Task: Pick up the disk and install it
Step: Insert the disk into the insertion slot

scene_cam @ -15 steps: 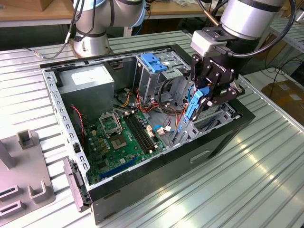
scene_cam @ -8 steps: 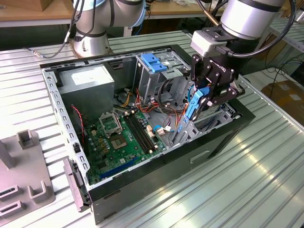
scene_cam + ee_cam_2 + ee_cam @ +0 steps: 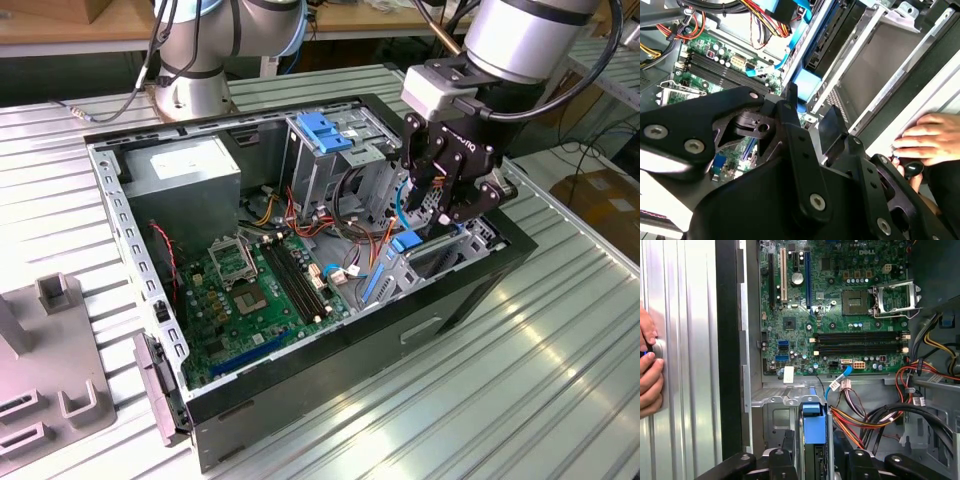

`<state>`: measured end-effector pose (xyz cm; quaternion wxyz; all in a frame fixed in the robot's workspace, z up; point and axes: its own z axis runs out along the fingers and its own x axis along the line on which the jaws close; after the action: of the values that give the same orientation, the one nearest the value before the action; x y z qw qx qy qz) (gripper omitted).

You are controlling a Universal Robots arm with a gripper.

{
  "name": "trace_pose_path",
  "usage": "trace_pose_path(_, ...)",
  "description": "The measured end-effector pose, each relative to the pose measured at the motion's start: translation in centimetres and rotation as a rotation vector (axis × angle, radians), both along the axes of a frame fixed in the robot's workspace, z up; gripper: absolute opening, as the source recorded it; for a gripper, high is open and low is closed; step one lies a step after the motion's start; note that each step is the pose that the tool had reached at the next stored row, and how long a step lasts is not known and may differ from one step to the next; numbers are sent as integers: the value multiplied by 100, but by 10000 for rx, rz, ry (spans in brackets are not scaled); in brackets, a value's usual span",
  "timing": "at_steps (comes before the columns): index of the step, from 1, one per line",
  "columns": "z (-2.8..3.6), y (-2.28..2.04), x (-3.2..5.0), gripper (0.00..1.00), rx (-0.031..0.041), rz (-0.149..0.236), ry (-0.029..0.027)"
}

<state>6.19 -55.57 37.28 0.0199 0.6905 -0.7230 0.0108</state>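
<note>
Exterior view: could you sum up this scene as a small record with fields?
Setting: open computer case on a ribbed table
Gripper: at the drive bay, at the case's end on the exterior view's right
Disk: blue-bracketed, right under the gripper at the bay
Motherboard: exposed on the case floor
Hand: none in view

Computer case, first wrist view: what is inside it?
The motherboard, bundled cables, and the disk in its blue bracket, on edge at the drive bay by the gripper. What lies beneath the disk is covered.
</note>
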Motion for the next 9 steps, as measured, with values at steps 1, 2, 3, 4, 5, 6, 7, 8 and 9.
trace_pose_path(1,0,0,0,45,0,0,0)
trace_pose_path(2,0,0,0,45,-1,0,0)
trace_pose_path(3,0,0,0,43,0,0,0)
trace_pose_path(4,0,0,0,36,-1,0,0)
trace_pose_path(5,0,0,0,36,-1,0,0)
trace_pose_path(6,0,0,0,30,-1,-1,0)
trace_pose_path(7,0,0,0,24,-1,0,0)
trace_pose_path(8,0,0,0,24,-2,0,0)
trace_pose_path(9,0,0,0,18,-2,0,0)
